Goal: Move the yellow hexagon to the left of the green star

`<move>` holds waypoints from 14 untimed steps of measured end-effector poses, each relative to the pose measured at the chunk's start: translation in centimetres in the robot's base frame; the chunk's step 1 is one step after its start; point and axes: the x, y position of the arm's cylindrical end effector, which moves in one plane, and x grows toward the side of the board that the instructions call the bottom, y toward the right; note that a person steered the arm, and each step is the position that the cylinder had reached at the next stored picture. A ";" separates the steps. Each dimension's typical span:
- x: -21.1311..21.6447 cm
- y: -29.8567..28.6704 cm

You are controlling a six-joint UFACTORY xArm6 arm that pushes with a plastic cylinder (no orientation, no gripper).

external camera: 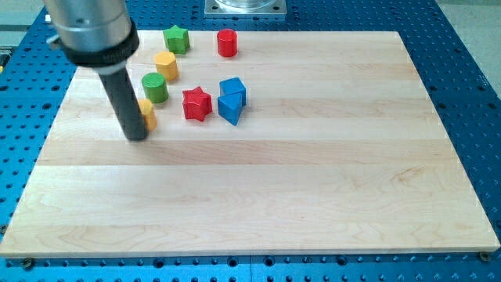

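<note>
1. Landmark: green star (177,38), at the view's top-left of the wooden board (313,196).
2. Your yellow hexagon (166,65) sits just below the star, toward the view's bottom, slightly left; not touching it.
3. Green cylinder (155,87) lies further below the star.
4. My tip (137,137) is well below the star, touching an orange-yellow block (147,114), partly hidden by the rod.
5. Jaws: n/a, rod only, nothing gripped.
6. Red cylinder (227,42) is right of the star.
</note>
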 end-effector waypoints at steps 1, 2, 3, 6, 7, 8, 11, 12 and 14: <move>-2.0 -1.2; -4.6 -4.8; -8.2 -2.2; -14.5 7.9; -14.5 0.4; -11.8 -0.3; -17.6 -3.7; -16.4 -4.2; -17.4 -3.7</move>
